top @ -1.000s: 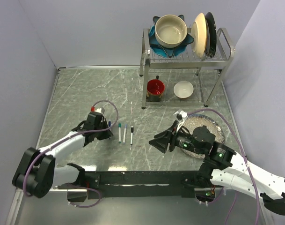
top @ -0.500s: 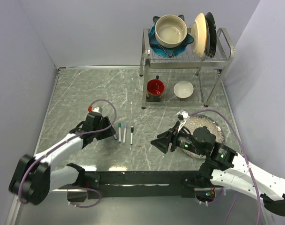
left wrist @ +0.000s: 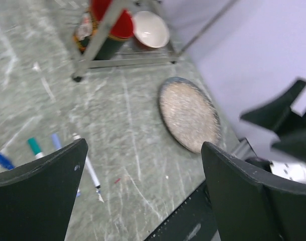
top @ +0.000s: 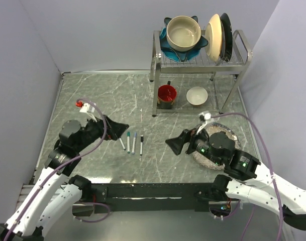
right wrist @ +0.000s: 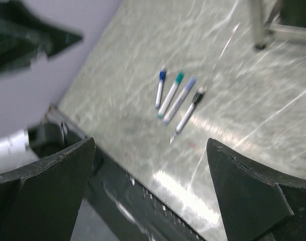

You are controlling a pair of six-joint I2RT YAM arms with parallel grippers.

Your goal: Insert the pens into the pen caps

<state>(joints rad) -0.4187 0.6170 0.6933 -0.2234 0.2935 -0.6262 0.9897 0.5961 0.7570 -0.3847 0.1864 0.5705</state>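
Four pens [top: 131, 143] on the table [top: 92, 95], in a close row between the two arms: just beside the left gripper [top: 120, 131], well apart from the right gripper [top: 173, 146]. Both sets of jaws spread wide and empty, nothing pinched on either side, both clear of the surface. No loose pen caps anywhere in view. Coloured pen caps [right wrist: 179, 77] seemingly seated already on the far ends: dark blue, teal, pale blue, black, left to right. Probably the closing step, then: letting go and backing off.

To do it well, draw each arm up and back toward its base, never sideways across the row. Keep the left fingers off the leftmost pen [top: 122, 144], the nearest to them. Thin round barrels, likely to roll at a touch. Check each cap for a gap before calling it finished; too small here to judge the seating.

Long axes roughly near-to-far on the table. Capped ends toward the dish rack [top: 198, 55], pale barrels toward the arm bases. Three right-hand pens almost parallel; leftmost skewed, cap end leaning left. Black-capped pen [top: 141, 145] set slightly nearer than the rest, with a dark speck at its near end too: nib or marking, cannot tell.
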